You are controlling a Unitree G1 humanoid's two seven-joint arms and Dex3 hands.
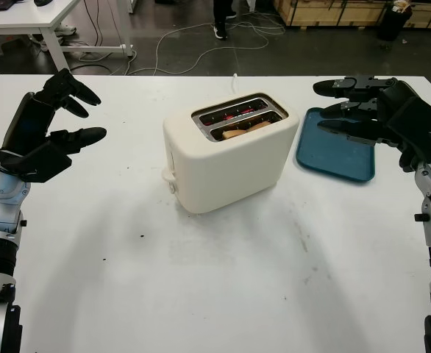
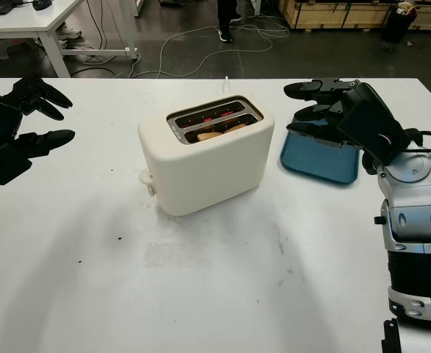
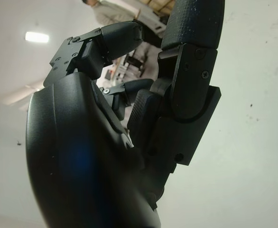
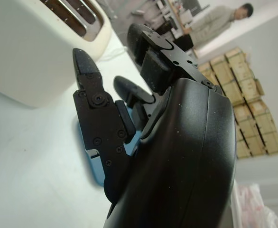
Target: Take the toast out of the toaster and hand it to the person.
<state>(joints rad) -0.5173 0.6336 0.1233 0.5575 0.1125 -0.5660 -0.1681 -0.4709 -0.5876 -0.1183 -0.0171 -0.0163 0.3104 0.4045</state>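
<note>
A: So, where's the toast [image 1: 246, 129]?

B: Down in the near slot of the toaster [image 1: 226, 158], mid-bench [image 1: 201, 279]. Its long axis runs along the slot, angled near-left to far-right.

A: Hands?

B: Both open, holding nothing. Right hand [image 1: 355, 110] hovers over the blue tray [image 1: 337, 158], just beside the toaster's right end. Left hand [image 1: 57, 125] is well apart, out near the left bench edge.

A: So right's nearer.

B: I'd say so. It would have to reach leftward and come down from above. Plenty of open room above the slots; tray rim sits under the hand.
</note>
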